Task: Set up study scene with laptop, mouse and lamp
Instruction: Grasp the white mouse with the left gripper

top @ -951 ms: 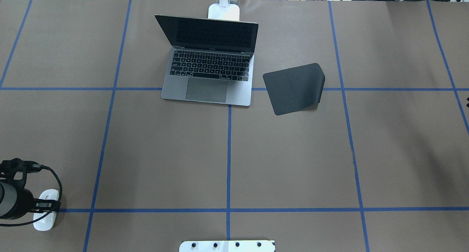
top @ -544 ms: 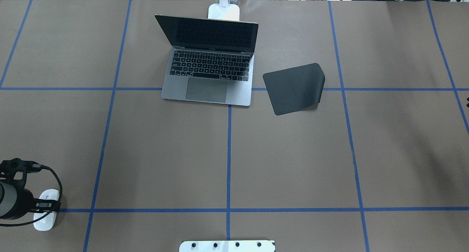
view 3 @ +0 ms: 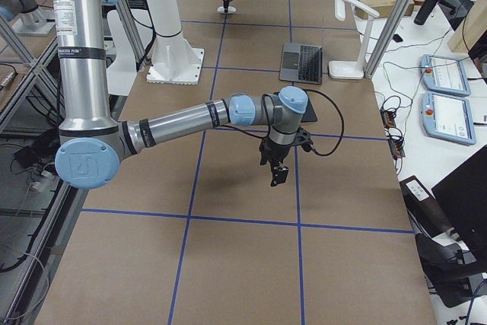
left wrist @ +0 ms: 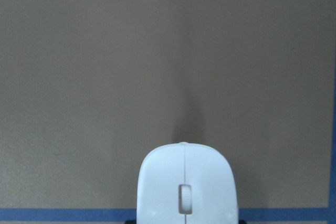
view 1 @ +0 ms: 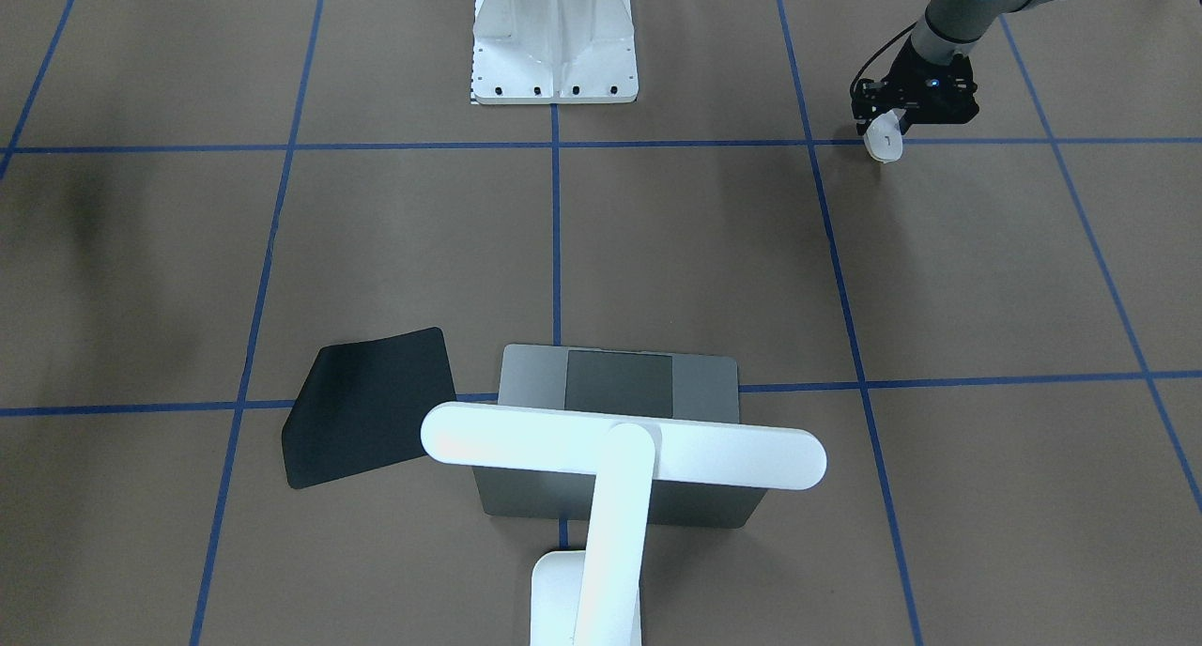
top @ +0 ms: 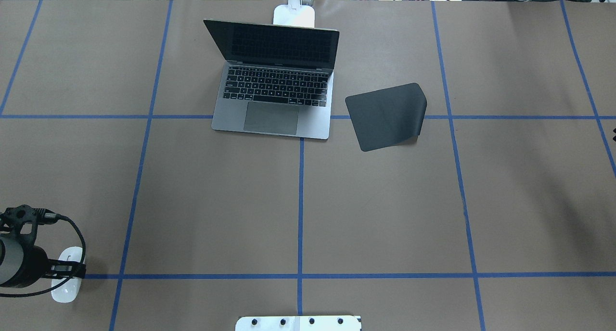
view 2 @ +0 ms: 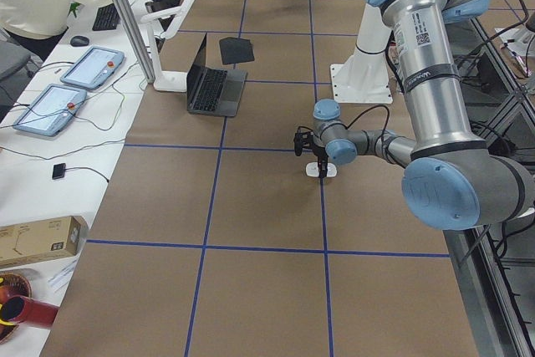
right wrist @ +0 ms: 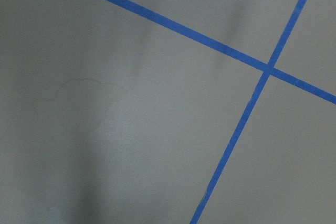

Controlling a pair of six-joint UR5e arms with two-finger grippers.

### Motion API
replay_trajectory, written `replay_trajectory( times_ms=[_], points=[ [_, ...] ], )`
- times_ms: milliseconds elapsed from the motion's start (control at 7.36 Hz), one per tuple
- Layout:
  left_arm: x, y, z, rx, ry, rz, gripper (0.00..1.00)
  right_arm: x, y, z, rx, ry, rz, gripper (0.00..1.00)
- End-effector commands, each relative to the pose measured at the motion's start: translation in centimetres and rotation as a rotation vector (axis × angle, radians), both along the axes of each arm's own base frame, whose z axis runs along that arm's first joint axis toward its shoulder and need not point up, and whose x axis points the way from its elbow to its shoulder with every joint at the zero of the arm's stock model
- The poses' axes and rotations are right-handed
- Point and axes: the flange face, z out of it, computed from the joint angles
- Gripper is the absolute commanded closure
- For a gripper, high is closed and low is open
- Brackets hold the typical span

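Left fingers pinching the mouse at the near-left edge of the surface, right fingers above the surface, open, laptop open at far centre, lamp behind it.

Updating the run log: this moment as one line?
left hand: shut on mouse, near-left of table | right hand: over table, open | laptop: open, lamp behind

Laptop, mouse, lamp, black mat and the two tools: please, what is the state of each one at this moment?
laptop: open, screen dark.
mouse: held by the left tool.
lamp: upright, head over the laptop.
black mat: lying flat, one corner curled up.
left tool: shut on the mouse.
right tool: above the table; open.
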Motion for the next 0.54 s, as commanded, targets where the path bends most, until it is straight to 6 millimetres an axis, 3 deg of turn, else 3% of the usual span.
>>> replay_trajectory(
  times_ms=[0, 136, 408],
  points=[
    [1.0, -0.6, -4.5, 0.034, 0.093, -0.005, 0.73, -0.1, 0.0, 0.2, -0.007, 0.002, 0.003, 0.00],
    [2.6, -1.4, -7.0, 0.051, 0.146, -0.020, 0.83, -0.1, -0.1, 0.3, -0.011, 0.003, 0.006, 0.00],
    [4.6, -2.6, -9.6, 0.055, 0.205, -0.052, 1.00, -0.2, -0.3, 0.9, -0.025, 0.004, 0.008, 0.00]
  ],
)
